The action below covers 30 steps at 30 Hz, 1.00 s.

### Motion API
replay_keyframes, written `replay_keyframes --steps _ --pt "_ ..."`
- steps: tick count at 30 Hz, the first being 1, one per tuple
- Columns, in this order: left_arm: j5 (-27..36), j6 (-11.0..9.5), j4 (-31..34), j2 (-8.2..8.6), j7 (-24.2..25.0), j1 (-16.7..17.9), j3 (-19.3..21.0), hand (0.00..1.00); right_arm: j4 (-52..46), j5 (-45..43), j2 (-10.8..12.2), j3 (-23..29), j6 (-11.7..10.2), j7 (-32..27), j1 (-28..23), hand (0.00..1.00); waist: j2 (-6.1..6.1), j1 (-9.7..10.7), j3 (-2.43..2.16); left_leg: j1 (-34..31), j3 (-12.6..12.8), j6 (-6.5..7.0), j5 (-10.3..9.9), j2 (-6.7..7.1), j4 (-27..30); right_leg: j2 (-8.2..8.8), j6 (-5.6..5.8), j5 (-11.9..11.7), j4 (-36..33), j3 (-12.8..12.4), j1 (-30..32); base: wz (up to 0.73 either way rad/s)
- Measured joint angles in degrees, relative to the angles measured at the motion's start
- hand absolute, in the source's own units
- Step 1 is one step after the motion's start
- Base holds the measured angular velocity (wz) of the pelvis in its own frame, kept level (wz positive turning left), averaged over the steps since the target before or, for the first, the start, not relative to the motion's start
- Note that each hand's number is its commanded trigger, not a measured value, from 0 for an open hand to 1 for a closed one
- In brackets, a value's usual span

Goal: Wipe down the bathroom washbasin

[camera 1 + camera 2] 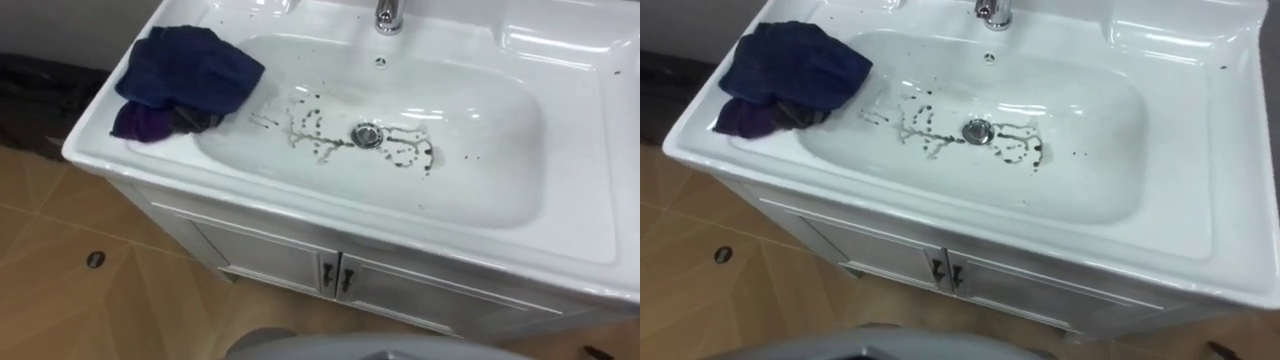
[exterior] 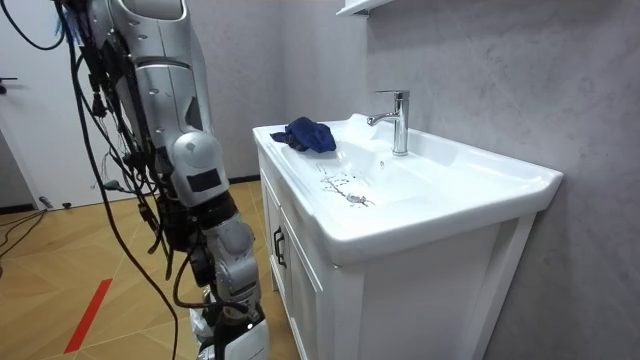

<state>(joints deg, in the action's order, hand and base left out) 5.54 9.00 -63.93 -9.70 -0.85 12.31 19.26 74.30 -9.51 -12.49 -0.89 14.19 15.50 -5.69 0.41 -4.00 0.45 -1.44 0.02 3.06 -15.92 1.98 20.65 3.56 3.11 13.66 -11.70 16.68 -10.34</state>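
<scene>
A white basin (image 1: 500,170) sits in a white vanity, and I stand right in front of it. Dark dirty streaks and specks (image 1: 318,140) spread around the drain (image 1: 367,134) on the basin floor. A crumpled dark blue cloth (image 1: 185,75) lies on the rim at the basin's left end, partly hanging over the inner slope. In the room view the cloth (image 2: 308,134) lies at the far end of the counter. My right hand (image 2: 232,318) hangs low beside the cabinet, well below the countertop.
A chrome faucet (image 1: 388,15) stands at the back centre of the basin. Two cabinet doors with dark handles (image 1: 335,275) face me below. A small dark round disc (image 1: 95,259) lies on the wooden floor at the left. A grey wall backs the vanity.
</scene>
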Motion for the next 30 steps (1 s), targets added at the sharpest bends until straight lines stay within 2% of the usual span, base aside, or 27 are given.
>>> replay_keyframes --steps 1,3,4,8,10,11,13,16,17,19,20,22,26,30 --pt "0.9 -1.0 0.8 -0.03 -1.7 0.1 2.4 0.0 0.2 0.0 -0.2 0.1 -0.6 0.0 -0.2 0.0 0.06 -0.1 0.0 0.0 -0.7 -0.02 0.1 0.29 0.0 0.04 0.0 0.0 0.0 0.9 -0.4 0.27" --pt "2.9 -2.2 3.5 -0.08 -4.3 0.0 4.5 0.0 1.1 0.3 -0.6 0.3 -1.6 0.1 -0.2 0.0 0.24 -0.6 -0.1 0.0 -1.8 -0.03 0.2 0.65 0.0 0.06 -0.01 0.0 0.1 1.1 -0.8 0.3" --pt "4.4 -2.8 5.8 -0.1 -6.0 0.1 5.3 0.0 1.3 0.4 -1.0 0.5 -1.9 0.1 -0.3 0.0 0.77 -1.2 -0.29 0.0 -2.1 -0.03 0.4 0.78 0.0 0.06 -0.01 0.0 0.1 1.1 -0.7 0.21" --pt "6.2 -4.0 12.7 -0.12 -10.8 0.7 9.5 0.0 1.5 -0.2 -1.4 2.2 -2.9 -0.5 -1.6 0.0 1.5 -3.5 -0.4 -0.1 -2.3 -0.08 0.4 0.88 0.0 -0.04 -0.01 0.0 0.0 1.8 -0.6 0.05" --pt "6.4 -5.9 16.8 -0.13 -15.4 0.9 11.5 0.0 1.4 -0.1 -1.5 2.5 -3.2 -0.5 -2.0 0.0 1.95 -4.5 -0.37 0.0 -2.5 -0.14 0.4 0.9 -0.2 0.0 -0.01 0.0 0.0 2.5 -0.6 0.02" --pt "6.4 -6.9 18.3 -0.11 -17.8 1.4 12.0 0.0 1.4 -0.1 -1.5 2.7 -3.4 -0.5 -2.1 0.0 2.19 -4.5 -0.43 0.1 -2.5 -0.19 0.5 0.89 -0.5 0.09 -0.01 0.0 0.0 2.5 -0.6 0.0" --pt "6.2 -7.2 22.1 -0.11 -21.1 2.1 12.3 0.0 1.2 -0.1 -1.6 2.7 -4.1 -0.4 -2.3 0.0 2.29 -4.9 -0.47 0.1 -2.7 -0.18 0.9 1.16 -1.2 0.24 -0.01 0.0 0.0 2.6 -0.5 0.06" --pt "6.2 -9.5 28.2 -0.14 -25.1 2.1 11.8 0.0 1.2 -0.2 -1.7 2.7 -4.5 -0.4 -2.3 0.0 2.37 -5.0 -0.51 0.1 -3.8 -0.15 1.2 1.63 -1.4 0.39 -0.01 0.0 0.0 3.5 -0.6 0.17" --pt "6.3 -9.6 29.6 -0.16 -25.5 2.1 11.8 0.0 1.3 -0.4 -1.7 2.6 -4.8 -0.4 -2.3 0.0 2.46 -5.0 -0.52 0.0 -3.9 -0.15 1.2 1.65 -1.3 0.39 -0.01 0.0 0.0 3.6 -0.6 0.14" --pt "8.1 -9.6 38.1 -0.44 -27.7 1.9 12.3 0.0 1.3 -0.6 -1.7 2.7 -5.5 -0.4 -2.7 0.0 2.53 -5.5 -0.53 -0.3 -4.7 -0.15 1.2 1.84 -0.9 0.33 -0.02 0.0 0.0 3.9 -0.7 0.16" --pt "8.5 -9.9 40.0 -0.73 -28.4 1.6 12.3 0.0 1.3 -0.6 -1.7 2.8 -5.5 -0.4 -2.7 0.0 2.56 -5.7 -0.54 -0.4 -4.9 -0.15 1.2 1.88 -0.9 0.32 -0.02 0.0 0.0 4.0 -0.7 0.1" --pt "8.5 -11.4 46.2 -2.88 -30.3 0.9 12.3 0.0 1.2 -1.8 -1.8 2.7 -5.8 -0.4 -2.6 0.0 2.82 -6.2 -0.54 -0.4 -4.8 -0.2 1.3 1.82 -1.1 0.34 -0.02 0.0 0.0 3.9 -0.6 0.0" --pt "8.2 -12.1 56.9 -5.99 -32.5 -0.2 13.0 0.0 1.2 -2.4 -2.0 2.7 -6.7 -0.4 -2.7 0.0 3.21 -6.1 -0.51 -0.1 -4.8 -0.21 1.4 1.87 -1.4 0.35 -0.02 0.0 0.0 3.9 -0.7 0.0" --pt "7.2 -12.4 66.7 -9.35 -33.9 -2.5 15.0 0.0 1.0 -2.5 -2.7 2.5 -7.4 -0.4 -3.5 0.0 4.43 -5.6 -0.09 0.0 -4.6 -0.2 1.3 1.87 -1.5 0.35 -0.02 0.0 0.1 3.3 -0.7 -0.01"
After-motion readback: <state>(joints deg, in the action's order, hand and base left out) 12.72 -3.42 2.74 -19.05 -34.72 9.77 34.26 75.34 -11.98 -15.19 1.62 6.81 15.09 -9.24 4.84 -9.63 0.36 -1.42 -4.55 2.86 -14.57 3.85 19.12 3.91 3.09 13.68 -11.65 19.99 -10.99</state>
